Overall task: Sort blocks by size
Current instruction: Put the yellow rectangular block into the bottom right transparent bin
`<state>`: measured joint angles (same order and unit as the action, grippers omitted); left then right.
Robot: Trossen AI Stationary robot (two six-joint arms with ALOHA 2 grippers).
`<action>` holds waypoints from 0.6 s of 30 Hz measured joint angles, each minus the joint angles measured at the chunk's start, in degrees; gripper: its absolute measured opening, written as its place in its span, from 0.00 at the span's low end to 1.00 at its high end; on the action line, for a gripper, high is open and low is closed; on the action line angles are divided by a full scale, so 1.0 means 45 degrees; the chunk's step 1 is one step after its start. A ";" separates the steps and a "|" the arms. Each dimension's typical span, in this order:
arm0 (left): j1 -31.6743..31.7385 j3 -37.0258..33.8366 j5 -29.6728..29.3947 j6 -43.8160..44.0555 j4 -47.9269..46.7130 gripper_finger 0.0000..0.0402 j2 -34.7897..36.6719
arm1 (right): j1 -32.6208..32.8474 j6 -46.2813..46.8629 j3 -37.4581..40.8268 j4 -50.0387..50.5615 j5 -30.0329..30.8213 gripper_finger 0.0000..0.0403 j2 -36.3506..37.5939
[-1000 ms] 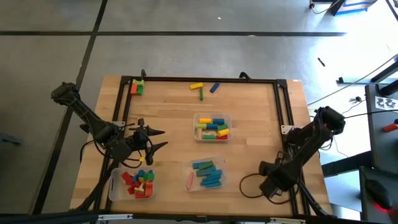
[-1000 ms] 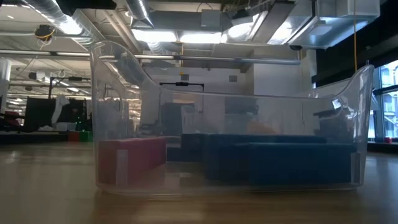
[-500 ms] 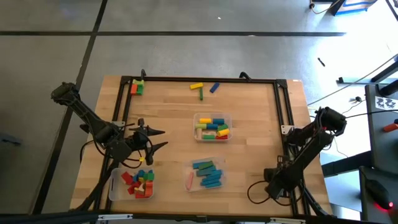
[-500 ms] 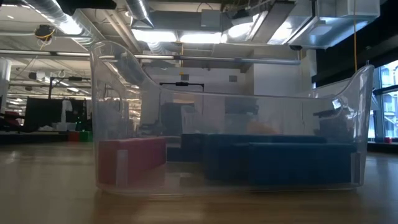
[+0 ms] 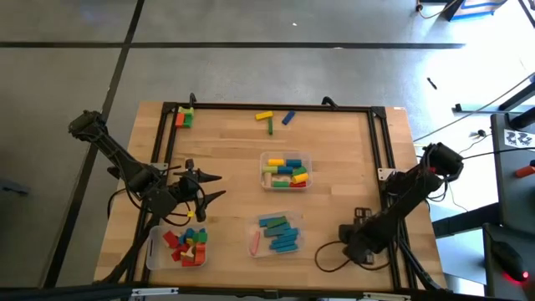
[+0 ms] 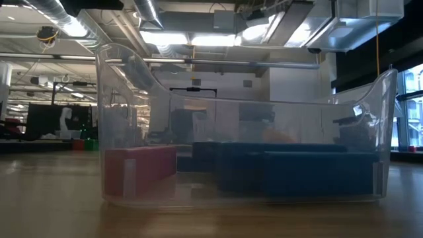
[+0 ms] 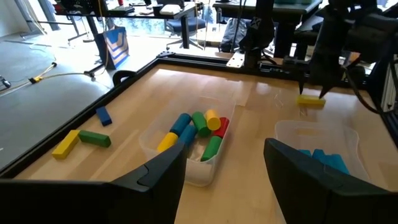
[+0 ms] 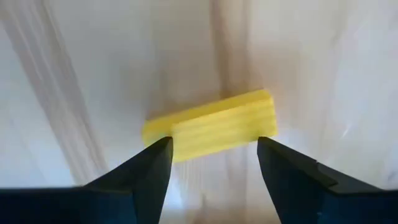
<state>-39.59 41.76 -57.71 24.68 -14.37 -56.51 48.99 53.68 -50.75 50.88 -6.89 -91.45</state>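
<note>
Right end effector (image 8: 211, 165) astride yellow block (image 8: 208, 124)

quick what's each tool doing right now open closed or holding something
Left tool: open, empty, hovering over the table beside the red-block tray.
Right tool: open, straddling a yellow block lying on the table, not gripping it.

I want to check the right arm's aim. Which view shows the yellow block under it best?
The right wrist view: the yellow block lies flat on the wood between the open jaws of the right gripper. The left wrist view shows it far off, below that gripper. In the high view the arm hides it; the low view misses it.
</note>
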 joint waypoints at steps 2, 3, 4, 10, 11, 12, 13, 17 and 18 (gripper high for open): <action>0.0000 0.0000 0.0000 0.0001 0.0000 0.52 -0.0001 | -0.0341 -0.0043 -0.0251 -0.0124 0.0552 0.59 -0.0002; 0.0000 0.0000 0.0000 0.0003 0.0000 0.52 -0.0003 | -0.0538 -0.0010 -0.0422 -0.0087 0.0612 0.59 -0.0002; 0.0000 0.0000 0.0000 0.0015 0.0000 0.52 0.0000 | -0.0731 0.0145 -0.0597 0.0027 0.0498 0.59 -0.0002; 0.0000 0.0000 0.0000 0.0089 0.0000 0.52 0.0000 | -0.1512 0.3415 -0.1719 0.0881 -0.0619 0.59 0.0002; 0.0000 0.0000 0.0000 0.0089 0.0000 0.52 -0.0001 | -0.1500 0.4107 -0.1800 0.0857 -0.0595 0.59 0.0002; 0.0000 0.0000 0.0000 0.0089 0.0000 0.52 0.0000 | -0.1485 0.4692 -0.1823 0.0772 -0.0565 0.59 0.0002; 0.0000 0.0000 0.0000 0.0089 0.0000 0.52 -0.0003 | -0.1451 0.5154 -0.1818 0.0632 -0.0531 0.59 0.0002; 0.0000 0.0000 0.0000 0.0098 0.0000 0.52 0.0000 | -0.1011 0.5977 -0.1620 0.0053 -0.0363 0.59 0.0002; 0.0000 0.0000 0.0000 0.0113 -0.0010 0.52 -0.0005 | -0.0897 0.6021 -0.1553 -0.0027 -0.0336 0.59 0.0002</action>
<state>-39.59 41.76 -57.71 25.19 -14.41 -56.53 44.96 80.78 -57.74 50.76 -8.41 -91.44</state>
